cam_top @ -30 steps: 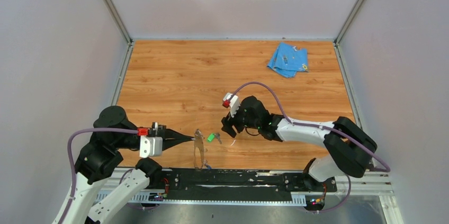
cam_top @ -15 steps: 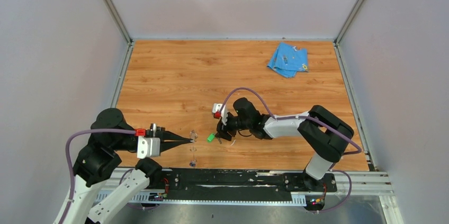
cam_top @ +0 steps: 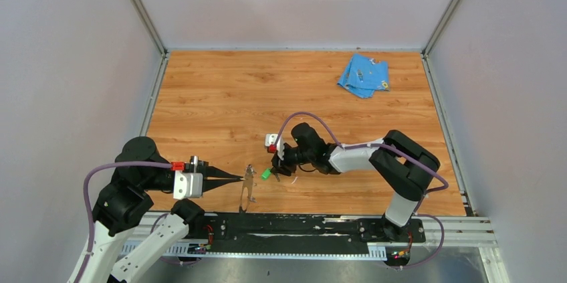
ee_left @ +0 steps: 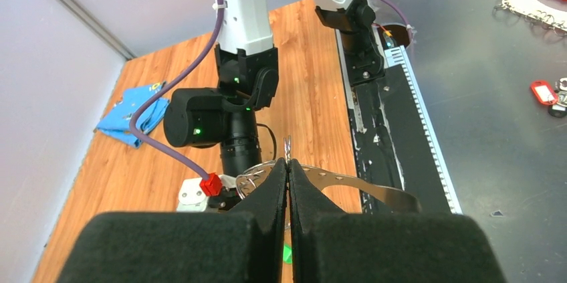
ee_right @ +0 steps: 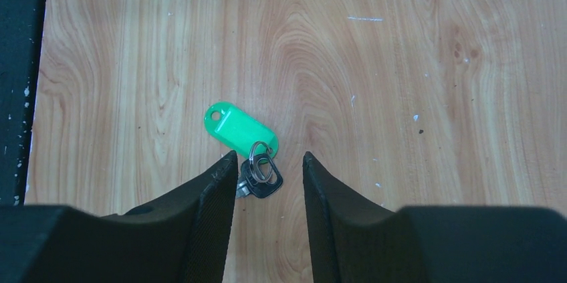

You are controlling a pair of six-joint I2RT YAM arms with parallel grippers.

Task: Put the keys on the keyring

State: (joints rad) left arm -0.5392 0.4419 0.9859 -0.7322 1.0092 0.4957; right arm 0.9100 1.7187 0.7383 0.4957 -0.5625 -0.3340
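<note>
**benchrat:** Nearest the bases, the left gripper (ee_left: 288, 170) is seen pinched fully shut on the keyring (ee_left: 361, 184). The ring is held up on edge just past the black base rail (cam_top: 294, 224). Just beyond it, the green-tagged key (ee_right: 239, 126) is lying flat on the wooden table (cam_top: 214, 96). The right gripper (ee_right: 269, 157) is spread open around its dark head and little split ring, and nothing's been grabbed by it yet. No blue key can be spotted anywhere.

**torque_tom:** Biggest risk imo: the key gets pinched by the split ring only, so it swivels and can't be lined up with the band. Or the tag gets shoved sideways by a finger (ee_right: 207, 196) if the close is off-centre. The band is thin too, so it could be twisted out of the left grip once it's pushed on.

**benchrat:** Room-wise, not much is offered on the near side, since the rail is close. Plenty of bare wood is left further out, and the light-blue cloth (cam_top: 363, 75) is parked well apart in the far right corner.
</note>
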